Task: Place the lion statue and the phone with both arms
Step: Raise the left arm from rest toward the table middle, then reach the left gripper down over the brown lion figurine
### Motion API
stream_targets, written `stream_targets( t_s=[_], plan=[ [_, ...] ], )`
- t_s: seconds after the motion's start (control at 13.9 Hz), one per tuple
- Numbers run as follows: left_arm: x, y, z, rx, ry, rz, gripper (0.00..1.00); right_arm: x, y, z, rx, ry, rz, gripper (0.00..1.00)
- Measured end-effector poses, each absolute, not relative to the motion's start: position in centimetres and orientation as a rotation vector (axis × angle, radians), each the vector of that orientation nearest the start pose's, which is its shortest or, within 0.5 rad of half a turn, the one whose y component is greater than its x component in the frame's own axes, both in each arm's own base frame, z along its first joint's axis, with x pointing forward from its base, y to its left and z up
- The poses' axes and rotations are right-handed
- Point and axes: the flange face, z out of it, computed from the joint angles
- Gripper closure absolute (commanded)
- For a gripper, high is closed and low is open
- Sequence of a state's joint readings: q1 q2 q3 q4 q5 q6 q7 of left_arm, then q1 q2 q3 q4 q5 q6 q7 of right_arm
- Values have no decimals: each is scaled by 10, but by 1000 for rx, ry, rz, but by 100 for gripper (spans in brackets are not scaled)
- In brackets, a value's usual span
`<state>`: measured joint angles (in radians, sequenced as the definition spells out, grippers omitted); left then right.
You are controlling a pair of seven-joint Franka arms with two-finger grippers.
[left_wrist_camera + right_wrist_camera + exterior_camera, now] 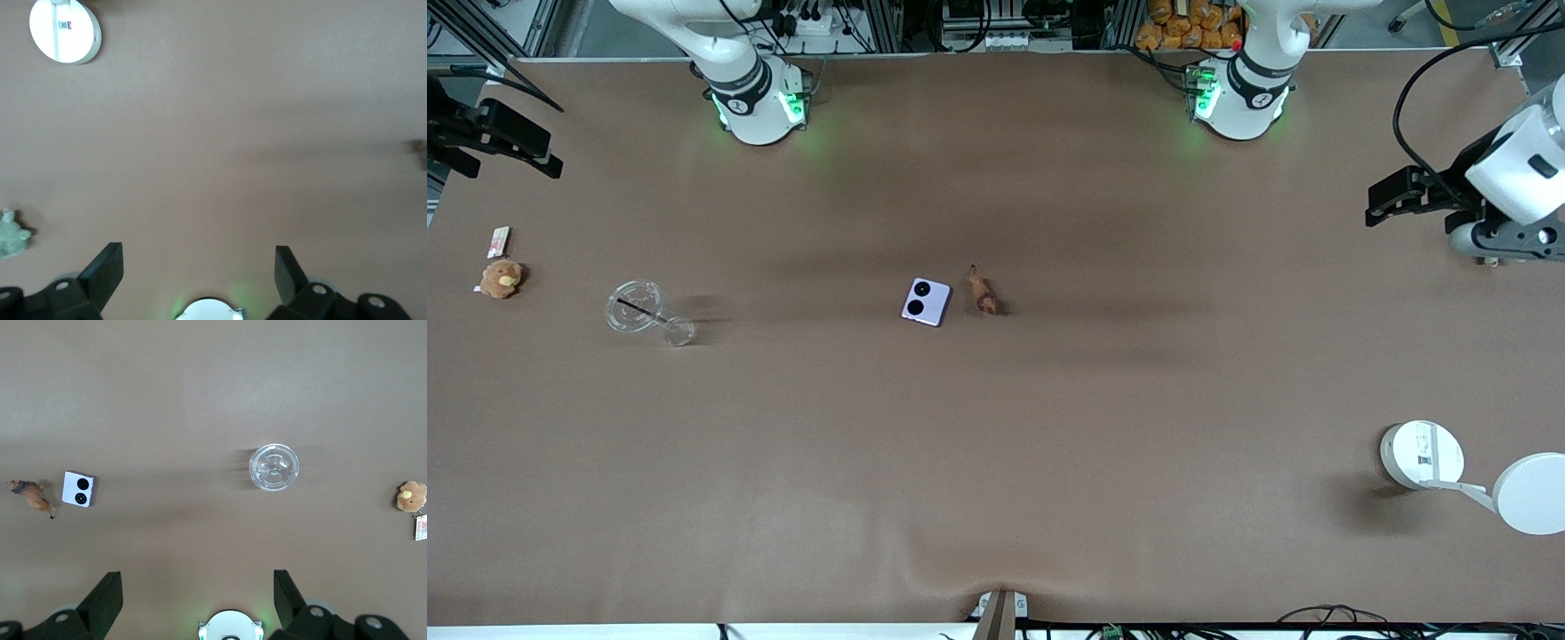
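While the phone and lion statue lie untouched mid-worktop, you have both the left end effector and right end effector spread apart, empty, nothing done.

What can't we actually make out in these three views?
- Lion statue: too small in the front view for detail; cut off by the picture edge in the left wrist view.
- Green plush: cut off at the left wrist view's edge.
- Tag beside the tan plush: print too small.
- Right gripper: cropped at the front view's edge.
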<state>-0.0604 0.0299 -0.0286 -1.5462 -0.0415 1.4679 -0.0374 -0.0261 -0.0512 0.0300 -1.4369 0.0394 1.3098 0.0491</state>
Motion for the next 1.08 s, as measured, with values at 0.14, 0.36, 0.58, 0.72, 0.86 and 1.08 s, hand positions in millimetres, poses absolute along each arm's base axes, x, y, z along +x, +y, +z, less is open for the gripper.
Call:
stream_targets(
  t_s=[0.14,0.36,0.58,0.72,0.86,1.08],
  plan=[
    [550,-59,610,-3201,-20,187,0,508,7,691,-3104,57,119,0],
    [549,-72,615,-3224,-165,189,0,508,7,691,-3104,58,120,0],
    [546,-96,620,-3263,-271,205,0,508,7,691,-3104,58,120,0],
    [543,-114,620,-3288,-318,236,0,508,7,691,-3104,59,121,0],
    [539,-150,613,-3262,-413,280,0,508,6,691,-3104,60,121,0],
    [531,-199,605,-3256,-405,288,0,508,6,691,-3104,60,121,0]
  ],
)
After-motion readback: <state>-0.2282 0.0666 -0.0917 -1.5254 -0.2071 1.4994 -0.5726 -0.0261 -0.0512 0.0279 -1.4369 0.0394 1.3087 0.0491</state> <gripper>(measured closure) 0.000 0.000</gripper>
